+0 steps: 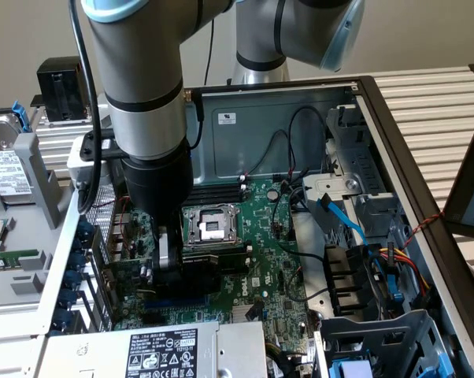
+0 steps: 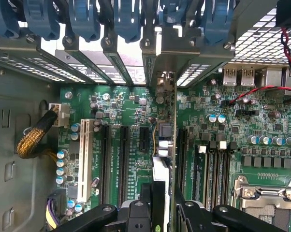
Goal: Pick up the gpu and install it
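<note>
One end effector (image 2: 163, 208), part-open, gripping gpu (image 2: 161, 174) edge-on

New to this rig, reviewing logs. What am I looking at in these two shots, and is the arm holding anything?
The grey and silver jointed machine is a robot arm reaching down into an open desktop computer case. The exterior view looks from outside the arm; the wrist view comes from a camera on the arm, looking past its black pincer. Inside the case lies the large green motherboard with its silver processor socket. The pincer is closed on the gpu, a thin green card seen edge-on, held upright over the black expansion slots, its silver bracket end toward the case's rear slot openings.
</note>
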